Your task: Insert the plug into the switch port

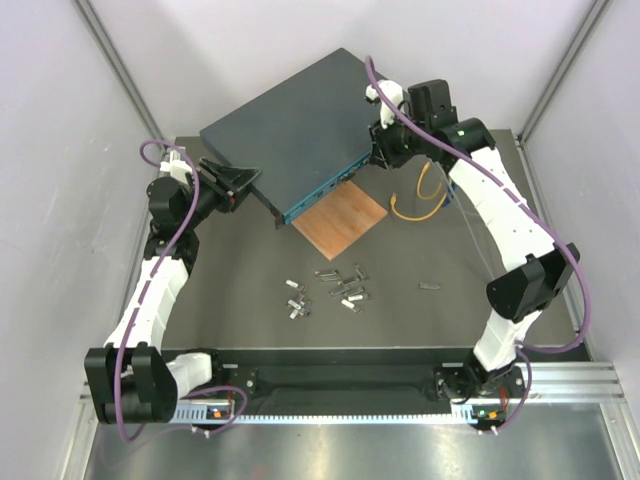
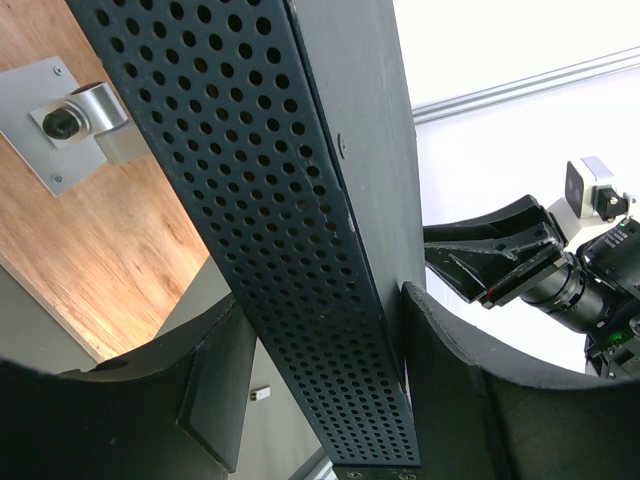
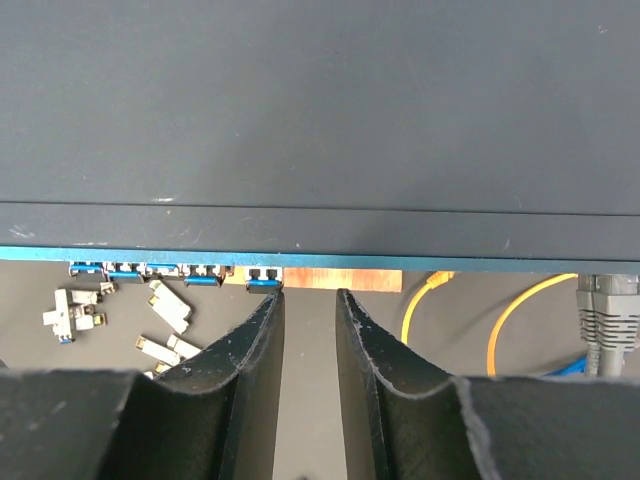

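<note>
The switch (image 1: 290, 130) is a large dark blue-grey box lying at an angle at the back, its teal front face (image 1: 322, 190) turned toward the table's middle. My left gripper (image 1: 243, 188) straddles its near left corner. In the left wrist view the perforated side (image 2: 300, 250) sits between the fingers of that gripper (image 2: 325, 295), which close on it. My right gripper (image 1: 378, 158) hovers at the front face's right end. Its fingers (image 3: 310, 292) stand narrowly apart with nothing between them. A blue-tabbed plug (image 3: 263, 276) sits in a socket at the left fingertip.
Several loose silver plugs (image 1: 340, 290) lie mid-table and show in the right wrist view (image 3: 160, 315). A brown board (image 1: 340, 220) lies under the switch's front. A yellow cable (image 1: 420, 205) and a grey connector (image 3: 608, 310) lie to the right. A small dark part (image 1: 430, 285) lies nearby.
</note>
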